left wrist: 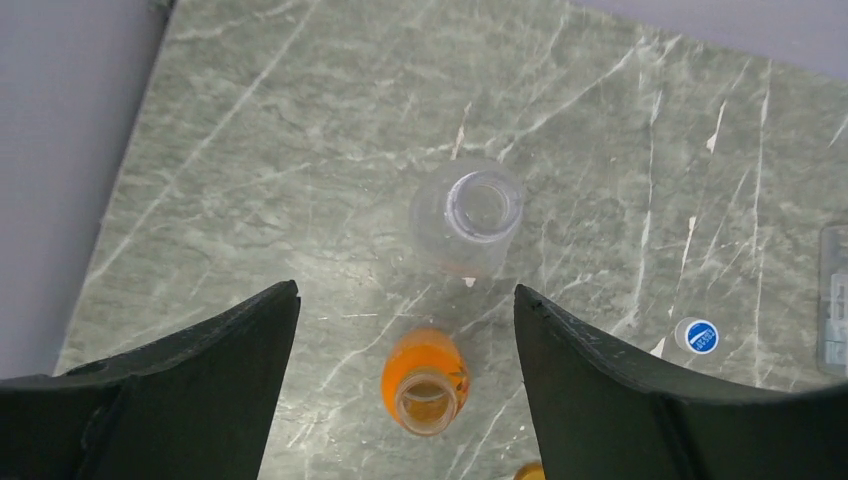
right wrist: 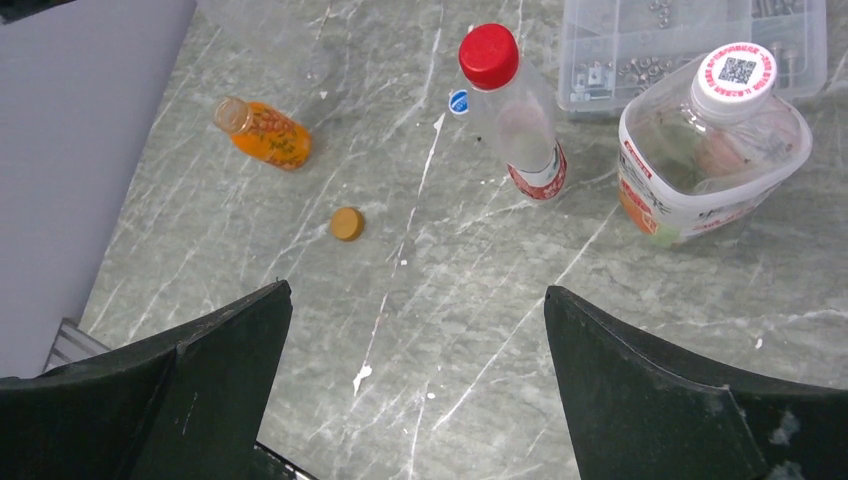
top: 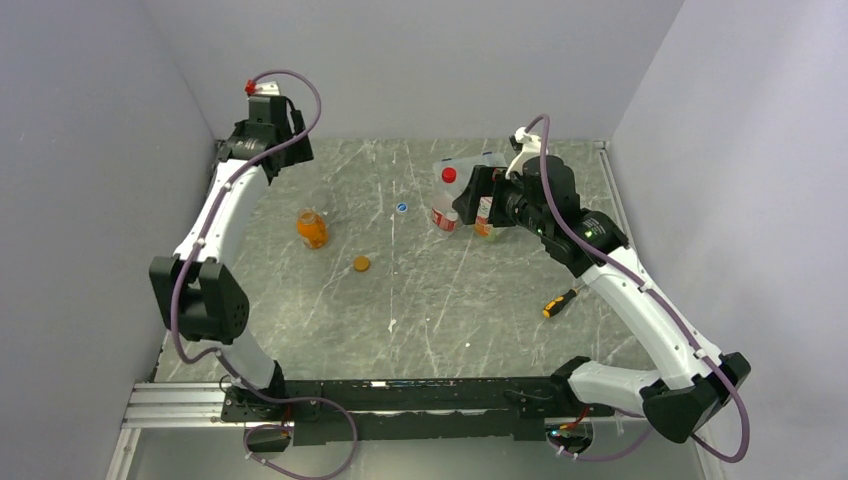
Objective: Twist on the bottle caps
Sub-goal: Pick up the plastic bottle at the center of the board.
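A squat orange bottle (top: 312, 229) is seen upright, uncapped. Just beyond it a clear vial (left wrist: 470, 220) is stood open. To its right an orange cap (top: 361, 264) and blue cap (top: 401, 208) are laid loose; farther right, a red-labelled bottle (right wrist: 515, 115) and white-labelled bottle (right wrist: 700, 150) are stood capped

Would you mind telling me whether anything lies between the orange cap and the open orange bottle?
Nothing visible does. The orange cap lies flat on the table, apart from the orange bottle, and only bare marble shows between them. The blue cap sits well off that line.
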Robot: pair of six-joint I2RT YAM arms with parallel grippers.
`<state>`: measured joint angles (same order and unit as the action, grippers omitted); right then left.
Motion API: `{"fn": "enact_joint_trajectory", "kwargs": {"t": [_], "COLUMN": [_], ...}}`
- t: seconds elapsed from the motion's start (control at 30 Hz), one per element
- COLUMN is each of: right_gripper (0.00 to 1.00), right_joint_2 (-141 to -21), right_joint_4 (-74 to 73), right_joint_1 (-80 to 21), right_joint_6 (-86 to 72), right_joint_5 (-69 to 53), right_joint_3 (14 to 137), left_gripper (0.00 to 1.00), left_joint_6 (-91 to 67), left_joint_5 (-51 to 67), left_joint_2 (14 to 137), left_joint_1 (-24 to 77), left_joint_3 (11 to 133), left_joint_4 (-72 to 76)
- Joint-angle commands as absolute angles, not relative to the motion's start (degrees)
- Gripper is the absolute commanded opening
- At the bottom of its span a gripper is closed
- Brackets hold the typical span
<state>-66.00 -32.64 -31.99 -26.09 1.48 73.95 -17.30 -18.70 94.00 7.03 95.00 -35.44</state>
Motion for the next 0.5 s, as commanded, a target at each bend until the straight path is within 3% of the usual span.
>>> {"fn": "enact_joint_trajectory", "kwargs": {"t": [0.0, 0.17, 0.47], "right_gripper": [1.0, 1.0, 1.0], "right_joint_2": [-63.8, -62.6, -61.5], "right_joint_4": [-33.0, -33.1, -33.7], "right_joint_1": [-32.3, -32.3, -32.3], "right_joint_6": [-24.9, -25.1, -24.5], "right_joint_5": [2.6, 2.4, 3.8], "right_joint_3": [74.4, 73.8, 73.4], "left_gripper": [0.82, 0.69, 0.62], "left_joint_6": [-17.3, -16.7, -16.2], "left_joint_5": [-16.4, -15.0, -15.5], "left_joint_2": [97.6, 102.5, 106.8], "left_joint_1": [7.2, 7.1, 7.5], "left_joint_3": [99.6, 102.3, 105.9], "left_joint_4": [-34.2, -32.1, -33.3]}}
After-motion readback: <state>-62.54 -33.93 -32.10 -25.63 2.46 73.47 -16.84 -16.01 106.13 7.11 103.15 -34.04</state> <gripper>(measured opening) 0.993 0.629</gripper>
